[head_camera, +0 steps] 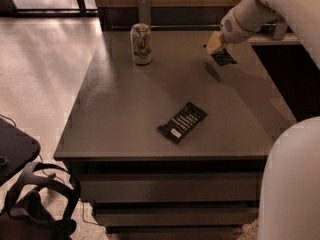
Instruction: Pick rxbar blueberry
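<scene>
The rxbar blueberry [224, 58], a small dark navy bar, hangs tilted in my gripper [217, 46] at the table's far right. The gripper is shut on the bar's upper end and holds it a little above the tabletop, with the bar's shadow on the surface just below and to the left. My white arm comes in from the upper right corner.
A longer black wrapper with white text lines [183, 122] lies near the middle of the grey table [120, 109]. A can [141, 44] stands upright at the far left. A dark counter runs behind the table. A black headset [35, 199] lies on the floor at lower left.
</scene>
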Controlling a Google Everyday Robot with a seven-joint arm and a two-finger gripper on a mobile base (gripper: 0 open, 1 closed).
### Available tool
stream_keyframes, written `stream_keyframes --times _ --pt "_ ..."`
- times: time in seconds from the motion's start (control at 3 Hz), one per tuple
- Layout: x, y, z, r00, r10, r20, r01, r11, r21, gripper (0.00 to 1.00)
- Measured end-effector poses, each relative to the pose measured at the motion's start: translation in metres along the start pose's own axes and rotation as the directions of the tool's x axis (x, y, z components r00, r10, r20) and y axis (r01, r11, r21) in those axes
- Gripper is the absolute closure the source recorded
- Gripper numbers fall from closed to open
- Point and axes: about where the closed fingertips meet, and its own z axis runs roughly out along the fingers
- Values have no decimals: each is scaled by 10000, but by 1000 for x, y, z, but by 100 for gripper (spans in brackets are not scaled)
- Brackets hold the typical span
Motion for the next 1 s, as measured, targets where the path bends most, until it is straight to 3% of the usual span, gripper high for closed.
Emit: stream_keyframes --times 0.33,0.67,1.0 --pt "-3 12 -34 9974 -650 322 658 9975 -268 100" --pt "-9 25 -71 9859 -1260 1101 1340 9886 -693 100" --pt "-18 40 -101 9604 -1761 2161 2065 9702 -1270 100"
